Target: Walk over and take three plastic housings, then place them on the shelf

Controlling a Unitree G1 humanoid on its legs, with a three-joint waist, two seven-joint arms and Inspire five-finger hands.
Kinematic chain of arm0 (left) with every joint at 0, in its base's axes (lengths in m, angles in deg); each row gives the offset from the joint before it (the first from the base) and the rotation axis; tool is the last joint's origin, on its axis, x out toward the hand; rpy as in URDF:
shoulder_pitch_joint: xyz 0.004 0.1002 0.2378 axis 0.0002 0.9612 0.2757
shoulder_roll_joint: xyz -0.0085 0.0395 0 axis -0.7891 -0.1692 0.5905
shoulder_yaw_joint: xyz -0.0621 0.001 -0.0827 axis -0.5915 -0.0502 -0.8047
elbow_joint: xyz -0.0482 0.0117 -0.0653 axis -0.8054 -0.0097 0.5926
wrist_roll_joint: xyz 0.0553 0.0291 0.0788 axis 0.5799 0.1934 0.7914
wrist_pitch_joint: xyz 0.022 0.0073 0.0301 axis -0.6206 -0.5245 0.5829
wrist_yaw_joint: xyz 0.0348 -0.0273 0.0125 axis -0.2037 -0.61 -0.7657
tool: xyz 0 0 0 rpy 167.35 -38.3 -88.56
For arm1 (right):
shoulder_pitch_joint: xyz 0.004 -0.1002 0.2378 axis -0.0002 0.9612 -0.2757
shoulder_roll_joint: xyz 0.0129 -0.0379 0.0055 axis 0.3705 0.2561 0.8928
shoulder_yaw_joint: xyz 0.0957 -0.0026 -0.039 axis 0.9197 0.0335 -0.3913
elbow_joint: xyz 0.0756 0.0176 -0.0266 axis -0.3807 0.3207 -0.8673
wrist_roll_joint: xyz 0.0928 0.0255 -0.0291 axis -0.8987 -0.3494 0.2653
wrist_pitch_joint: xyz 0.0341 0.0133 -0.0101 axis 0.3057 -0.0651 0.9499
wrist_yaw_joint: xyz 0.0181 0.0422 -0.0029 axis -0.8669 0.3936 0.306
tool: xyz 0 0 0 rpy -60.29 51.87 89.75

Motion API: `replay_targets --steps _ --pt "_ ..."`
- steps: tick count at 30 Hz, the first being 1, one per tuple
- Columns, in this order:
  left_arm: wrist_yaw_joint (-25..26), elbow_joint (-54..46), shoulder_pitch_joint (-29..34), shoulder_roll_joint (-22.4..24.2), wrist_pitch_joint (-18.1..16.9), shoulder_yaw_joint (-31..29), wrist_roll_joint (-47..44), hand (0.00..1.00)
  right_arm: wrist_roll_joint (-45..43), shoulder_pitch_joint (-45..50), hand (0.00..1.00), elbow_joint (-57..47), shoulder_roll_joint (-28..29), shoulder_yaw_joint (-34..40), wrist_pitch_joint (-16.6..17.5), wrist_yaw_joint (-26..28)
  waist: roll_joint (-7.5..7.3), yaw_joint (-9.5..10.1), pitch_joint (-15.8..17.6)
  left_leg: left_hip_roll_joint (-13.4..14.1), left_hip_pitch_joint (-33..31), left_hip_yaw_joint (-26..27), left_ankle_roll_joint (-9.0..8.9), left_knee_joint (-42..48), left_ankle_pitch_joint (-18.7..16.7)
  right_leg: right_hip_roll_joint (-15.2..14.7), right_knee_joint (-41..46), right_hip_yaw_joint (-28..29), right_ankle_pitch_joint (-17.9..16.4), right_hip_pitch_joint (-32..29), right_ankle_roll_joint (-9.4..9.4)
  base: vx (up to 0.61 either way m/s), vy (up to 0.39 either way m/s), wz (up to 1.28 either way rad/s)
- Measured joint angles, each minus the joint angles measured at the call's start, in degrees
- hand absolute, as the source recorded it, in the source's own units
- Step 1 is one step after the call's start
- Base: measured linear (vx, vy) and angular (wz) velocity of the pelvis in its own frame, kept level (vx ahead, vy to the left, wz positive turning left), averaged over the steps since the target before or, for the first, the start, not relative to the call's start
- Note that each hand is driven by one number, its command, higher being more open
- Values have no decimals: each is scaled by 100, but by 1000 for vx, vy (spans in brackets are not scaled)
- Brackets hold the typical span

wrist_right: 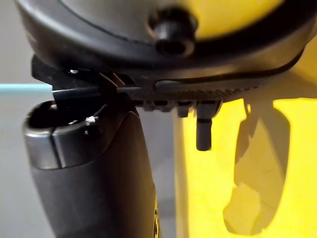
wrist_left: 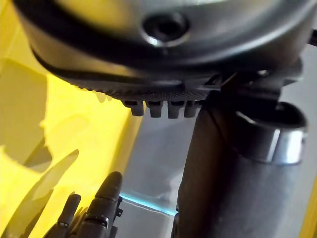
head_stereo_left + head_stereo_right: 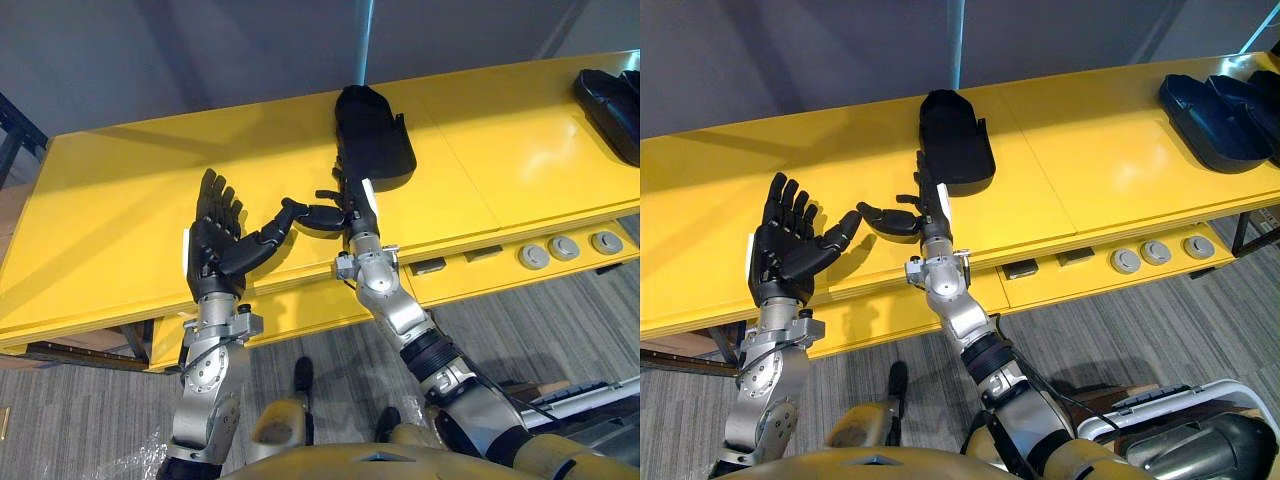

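Observation:
A black plastic housing lies on the yellow table, open side up, near the middle. More dark housings lie at the far right end. My right hand stands edge-on just in front of the middle housing. It is open, its straight fingers pointing at the housing's near end and its thumb stuck out to the left. I cannot tell whether they touch. My left hand is raised over the table's front edge to the left, open with fingers spread, holding nothing. The right hand's fingers also appear in the left wrist view.
Three round grey buttons sit in the table's front panel at the right, below its edge. A dark frame stands past the table's left end. Grey carpet lies in front of the table.

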Motion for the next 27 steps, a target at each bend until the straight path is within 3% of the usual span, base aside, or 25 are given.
replay_targets --steps 16,20,24,27 --pt "-1 0 0 1 1 -1 15 100 1 125 100 -102 -52 130 55 213 25 -13 -16 2 10 15 1 -2 -1 0 1 19 2 -1 0 0 0 0" --pt "-69 0 0 1 1 -34 12 100 -23 290 100 -208 -150 115 416 995 24 -17 -19 3 13 25 1 0 -7 2 -11 22 2 2 0 0 0 0" --pt "-287 -2 0 -1 0 -51 12 100 -346 857 100 -1761 -662 -316 461 1956 12 -20 -35 4 112 129 3 10 -68 4 -70 104 45 85 59 3 -1 -10" --pt "-524 -184 -22 -6 -55 -50 15 100 -467 1381 100 -2567 -880 -233 463 2219 -51 -40 -236 9 194 292 5 -4 -145 8 -178 270 86 125 78 43 -14 -25"
